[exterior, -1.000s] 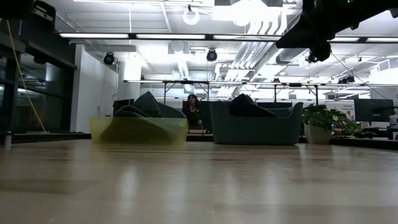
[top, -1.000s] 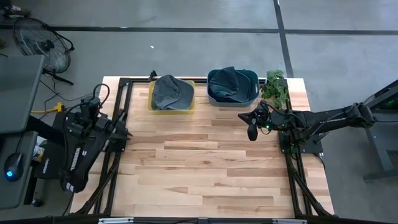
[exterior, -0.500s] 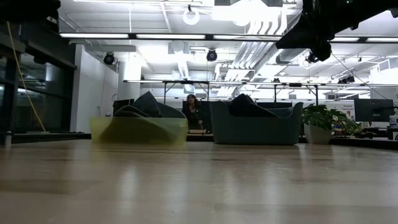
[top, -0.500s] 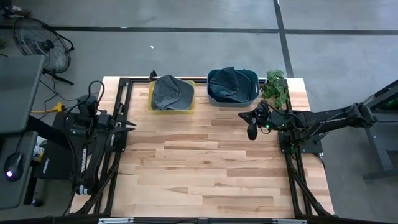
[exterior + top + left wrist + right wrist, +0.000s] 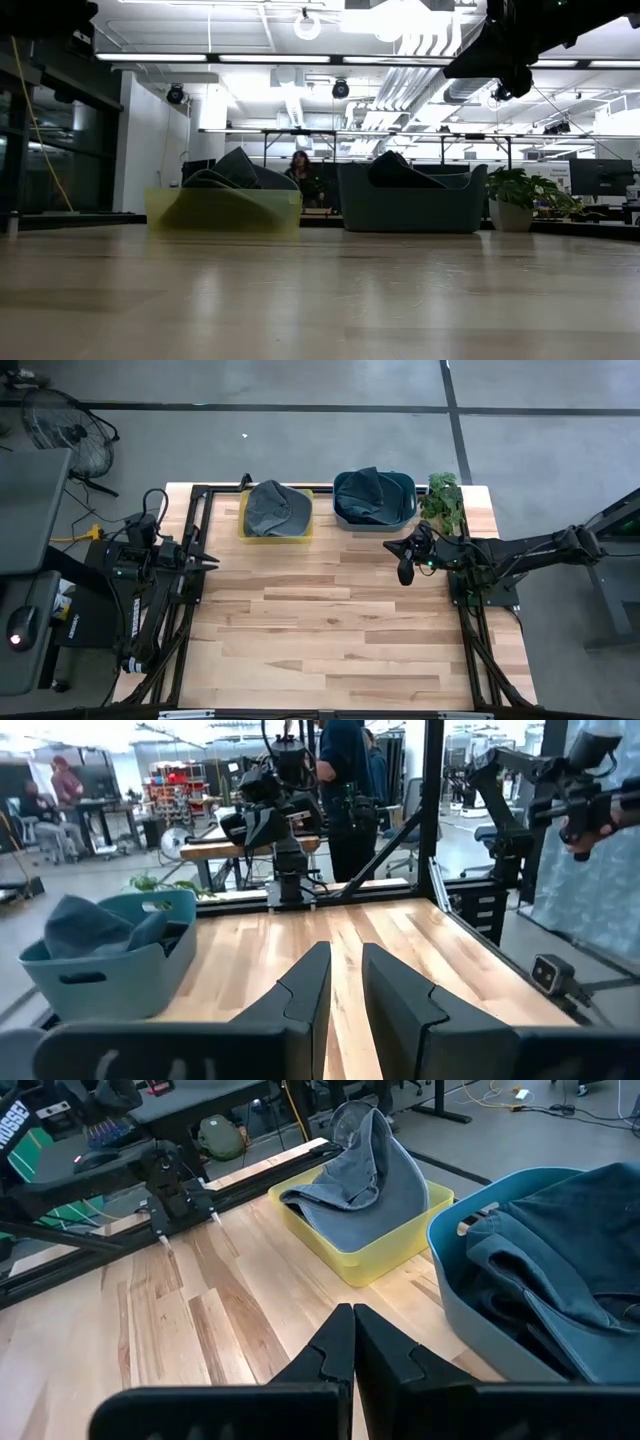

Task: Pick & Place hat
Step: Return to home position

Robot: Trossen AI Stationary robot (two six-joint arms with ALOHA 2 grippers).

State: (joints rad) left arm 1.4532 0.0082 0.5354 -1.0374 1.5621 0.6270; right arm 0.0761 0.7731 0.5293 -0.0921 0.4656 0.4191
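Note:
A grey hat (image 5: 277, 506) lies in a yellow tray (image 5: 245, 532) at the table's far edge; it also shows in the right wrist view (image 5: 365, 1175). Beside it, a teal basin (image 5: 408, 510) holds dark blue hats (image 5: 368, 495). My left gripper (image 5: 211, 563) hovers level at the table's left edge, pointing toward the right edge. In its wrist view (image 5: 345, 988) the fingers stand a narrow gap apart with nothing between them. My right gripper (image 5: 404, 572) hangs above the table's right side, near the basin. It is shut and empty (image 5: 352, 1330).
A potted plant (image 5: 441, 500) stands at the far right corner beside the basin. Black frame rails (image 5: 190, 530) run along the table's left, far and right edges. The bare wooden tabletop (image 5: 320, 630) stretches across the middle and near half. People show in the room beyond.
My left arm has swung about its base, so its gripper now points across the table toward the right edge instead of slanting toward the near side. The gripper has stayed at the same height with the same finger gap.

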